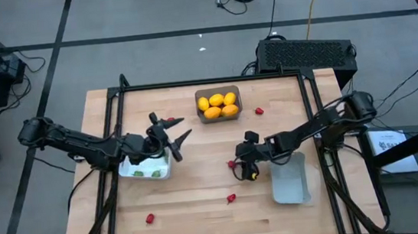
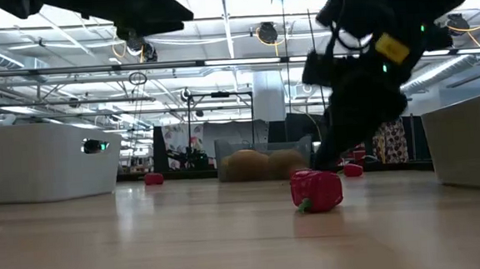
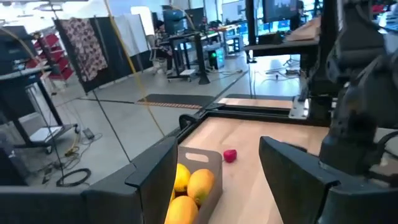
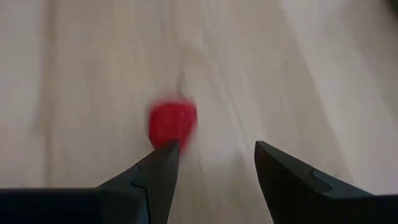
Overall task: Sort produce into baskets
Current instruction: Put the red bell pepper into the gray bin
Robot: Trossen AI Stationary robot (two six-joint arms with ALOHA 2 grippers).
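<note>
High view straight down over the whole tabletop (image 1: 200,187), low view level at tabletop height, 2 wrist views looking past gripper fingers, left wrist and high views sharing the grey basket (image 1: 218,104).

Red piece (image 4: 172,122) in right wrist view: blurred, one edge hidden behind a dark finger (image 4: 163,171); its kind cannot be told.
Dark grey basket (image 3: 211,163) in left wrist view: part hidden by a finger (image 3: 163,168).
Green pieces (image 1: 147,173) in the left white basket (image 1: 139,172): tiny, perhaps two.
Right gripper (image 2: 334,149) in low view: mostly dark silhouette.
</note>
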